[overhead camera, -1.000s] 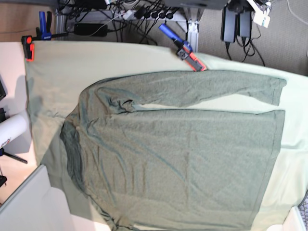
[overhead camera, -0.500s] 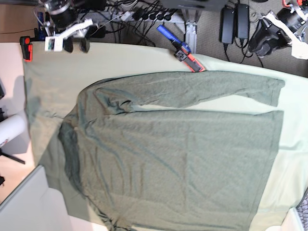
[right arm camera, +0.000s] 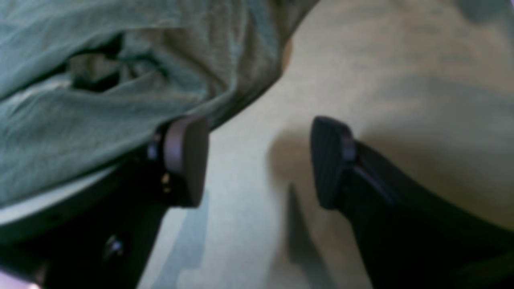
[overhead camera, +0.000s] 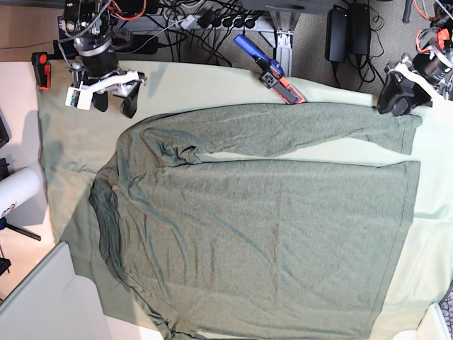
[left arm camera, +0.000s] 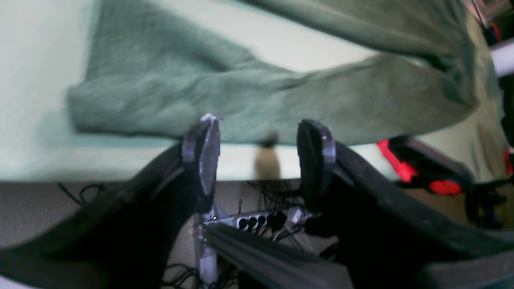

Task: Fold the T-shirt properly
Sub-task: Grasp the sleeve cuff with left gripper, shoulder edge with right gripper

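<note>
The T-shirt, dark olive green with long sleeves, lies spread flat on the mint table cloth. One sleeve stretches along the far side to a cuff at the right. My left gripper hovers open just beyond that cuff. In the left wrist view its gripper has empty jaws and the sleeve lies ahead. My right gripper stands open over bare cloth beyond the shoulder. In the right wrist view the T-shirt lies beside the left finger, and the gripper holds nothing.
A blue-and-red clamp grips the far table edge near the sleeve, also seen as the clamp. An orange clamp sits at the far left corner. A white roll and a grey panel stand at the left. Cables hang behind.
Both arms came in from the far edge and moved down toward the table, the right toward the shoulder, the left toward the sleeve cuff. The T-shirt has not moved.
</note>
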Motion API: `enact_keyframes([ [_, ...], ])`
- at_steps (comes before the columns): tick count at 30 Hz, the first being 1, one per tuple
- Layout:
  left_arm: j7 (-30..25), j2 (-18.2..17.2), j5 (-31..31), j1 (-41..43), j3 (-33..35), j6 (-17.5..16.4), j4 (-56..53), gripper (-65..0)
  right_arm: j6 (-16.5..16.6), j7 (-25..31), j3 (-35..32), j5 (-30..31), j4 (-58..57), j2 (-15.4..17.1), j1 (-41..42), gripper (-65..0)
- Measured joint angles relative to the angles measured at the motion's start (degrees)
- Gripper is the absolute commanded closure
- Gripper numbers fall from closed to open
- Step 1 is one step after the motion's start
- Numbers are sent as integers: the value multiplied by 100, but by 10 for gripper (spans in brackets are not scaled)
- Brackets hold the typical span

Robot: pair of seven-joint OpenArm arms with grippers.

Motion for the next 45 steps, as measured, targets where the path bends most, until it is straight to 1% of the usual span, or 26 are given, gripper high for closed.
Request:
enact_keyframes([
  [8, -7, 31, -133, -125, -378, 0, -216, -344, 4, -28, 0, 33, -490, -214, 555, -399],
  [9, -7, 31, -131, -125, -428, 46, -219, -344, 4, -26, 0, 33, -505, -214, 599, -399],
  [14, -9, 28, -55, -269, -730, 216, -223, -344, 4, -28, 0, 31, -527, -212, 634, -399],
  [17, -11, 28, 57, -350, -767, 420, -275, -344, 4, -28, 0, 31, -527, -214, 636, -399],
  [22, -9, 44, 160, -402, -824, 472, -284, -344, 4, -31, 2, -101, -527, -214, 634, -399],
  [27, 22, 59, 232, -407, -1086, 516, -225, -344, 4, -28, 0, -105, -527, -214, 632, -399],
  [29, 42, 61, 380, -407, -1139, 516, -101, -344, 4, -31, 0, -107, -527, -214, 632, -399],
  [32, 35, 59, 415, -411, -1259, 535, 243, -344, 4, -28, 0, -122, -527, -214, 634, -399],
  [36, -11, 46, 411, -409, -1237, 581, 190, -344, 4, -31, 0, -122, -527, -214, 636, -399],
  [39, -94, 61, 525, -498, -1220, 726, -151, -344, 4, -28, 2, -122, -527, -212, 636, -399],
  [45, -122, 42, 490, -758, -1113, 730, -463, -344, 4, -31, 0, -122, -527, -212, 636, -399],
])
